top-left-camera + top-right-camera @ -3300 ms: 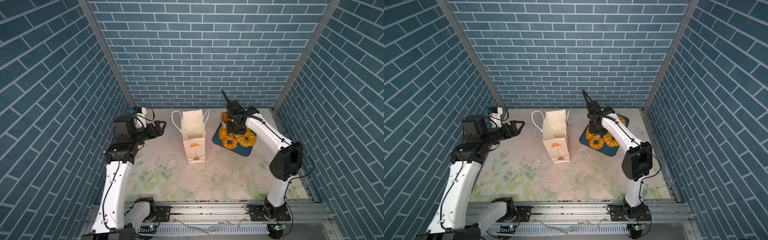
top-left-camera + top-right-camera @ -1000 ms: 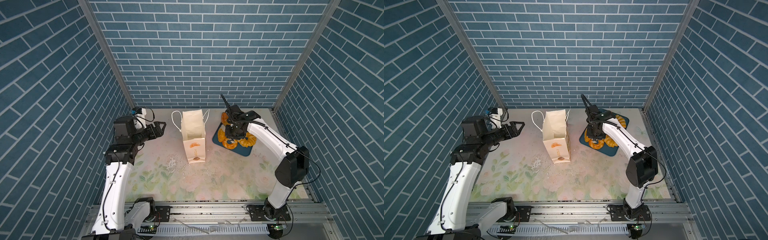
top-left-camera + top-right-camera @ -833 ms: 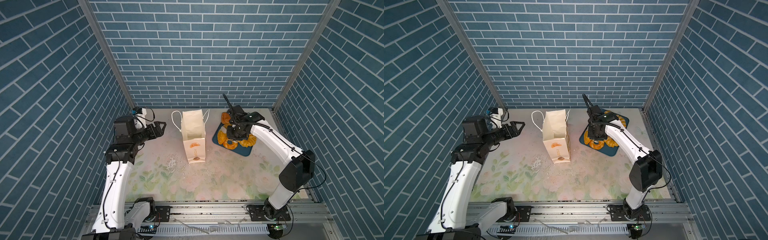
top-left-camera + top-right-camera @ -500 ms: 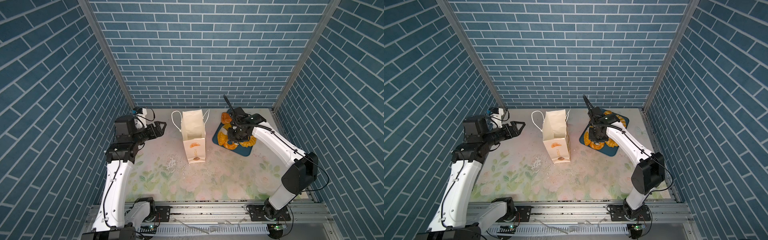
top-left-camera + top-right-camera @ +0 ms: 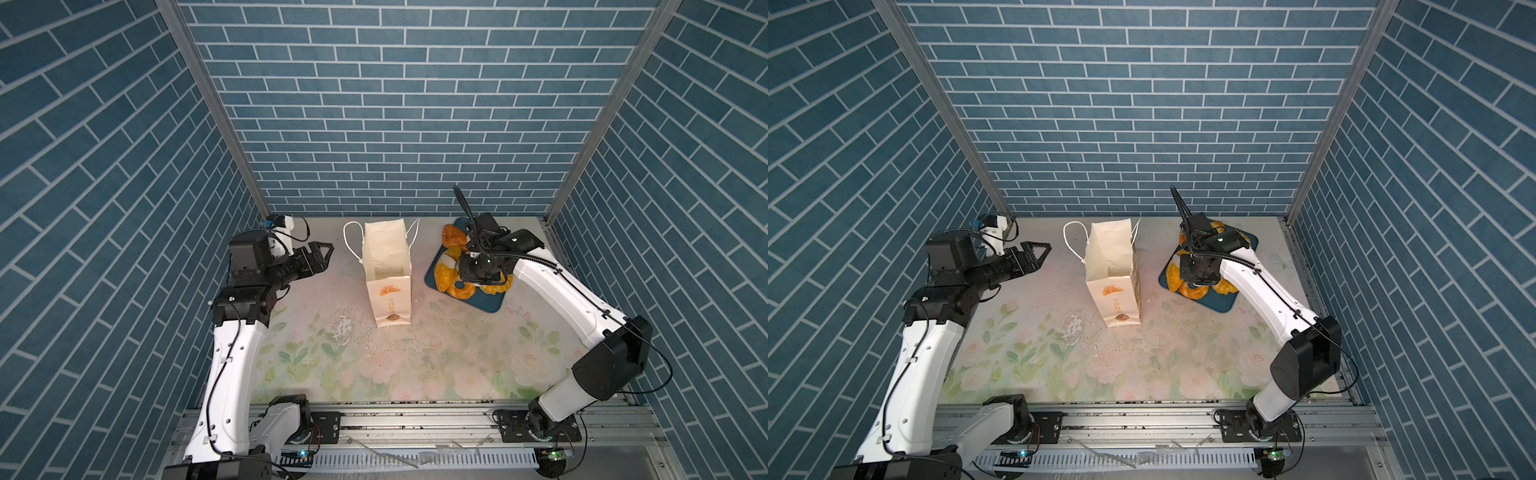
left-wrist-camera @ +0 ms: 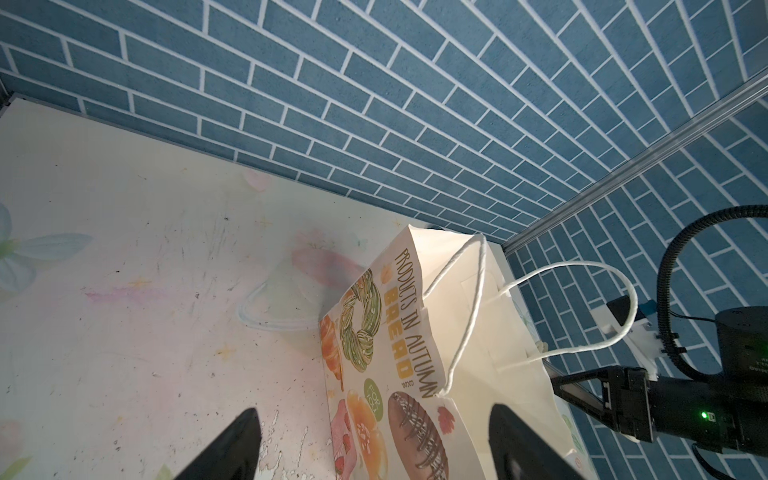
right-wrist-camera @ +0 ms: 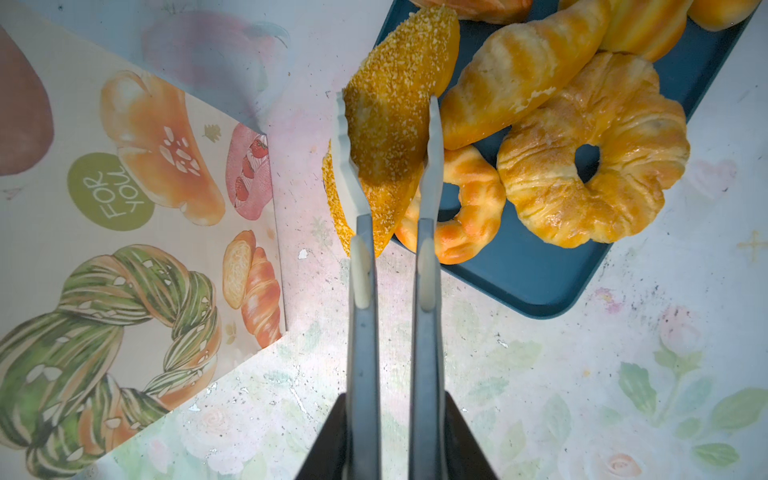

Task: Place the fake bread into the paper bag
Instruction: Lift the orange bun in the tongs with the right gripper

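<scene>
The paper bag (image 5: 386, 266) (image 5: 1111, 266) stands upright and open-topped at mid-table; its printed wide face shows in both wrist views (image 6: 415, 353) (image 7: 124, 208). The fake bread (image 5: 457, 286) (image 5: 1192, 291) lies piled on a dark blue tray (image 5: 486, 305) (image 7: 519, 282) to the bag's right. My right gripper (image 5: 478, 272) (image 7: 390, 436) is shut on metal tongs (image 7: 361, 291). The tong tips pinch a crumb-coated oval loaf (image 7: 390, 124) at the tray edge nearest the bag. My left gripper (image 5: 328, 253) (image 6: 374, 415) hangs open left of the bag, touching nothing.
A ring doughnut (image 7: 590, 158), a smaller ring (image 7: 469, 208) and a croissant (image 7: 519, 70) crowd the tray beside the loaf. White cord handles (image 6: 540, 291) loop out from the bag's top. Brick walls close in three sides.
The right arm's elbow has swung outward to the right while its gripper stayed over the tray, and the tongs have closed a little more on the loaf. The left arm has not moved.
</scene>
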Tool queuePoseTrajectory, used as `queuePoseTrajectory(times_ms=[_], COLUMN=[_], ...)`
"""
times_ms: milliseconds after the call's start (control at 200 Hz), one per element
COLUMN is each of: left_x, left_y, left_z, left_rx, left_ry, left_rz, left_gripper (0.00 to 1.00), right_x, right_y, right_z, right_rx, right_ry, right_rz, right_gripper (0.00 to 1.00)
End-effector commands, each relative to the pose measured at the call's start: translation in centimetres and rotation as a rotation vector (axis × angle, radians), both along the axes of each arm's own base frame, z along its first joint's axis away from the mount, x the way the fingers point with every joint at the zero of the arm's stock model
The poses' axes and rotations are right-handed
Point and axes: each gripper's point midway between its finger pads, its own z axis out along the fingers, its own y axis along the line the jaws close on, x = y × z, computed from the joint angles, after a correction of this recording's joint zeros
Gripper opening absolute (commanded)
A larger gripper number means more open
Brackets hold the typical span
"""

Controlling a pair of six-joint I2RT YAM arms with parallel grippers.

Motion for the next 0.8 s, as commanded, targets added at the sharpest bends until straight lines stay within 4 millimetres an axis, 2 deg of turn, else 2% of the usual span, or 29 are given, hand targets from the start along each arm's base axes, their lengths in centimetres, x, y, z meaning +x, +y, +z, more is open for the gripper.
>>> queuePoseTrajectory(times_ms=[0, 515, 680, 795], left_x=[0.2, 0.0, -0.3, -0.3], left_y=[0.0, -0.7, -1.2, -1.8], left_z=[1.3, 3.2, 3.9, 4.2], left_rx=[-0.010, -0.027, -0.034, -0.049], left_ry=[-0.034, -0.073, -0.092, -0.104], left_rz=[-0.008, -0.043, -0.065, -0.097], left_gripper=[0.87, 0.87, 0.87, 0.87], right_x=[-0.1, -1.0, -1.4, -1.7], right_y=[-0.3, -1.1, -1.9, -2.2], right_z=[1.3, 5.8, 8.4, 11.1], right_rx=[0.006, 0.055, 0.049, 0.062], right_ry=[-0.055, -0.190, -0.265, -0.331], right_rz=[0.018, 0.046, 0.063, 0.081], right_gripper=[0.08, 0.06, 0.06, 0.06])
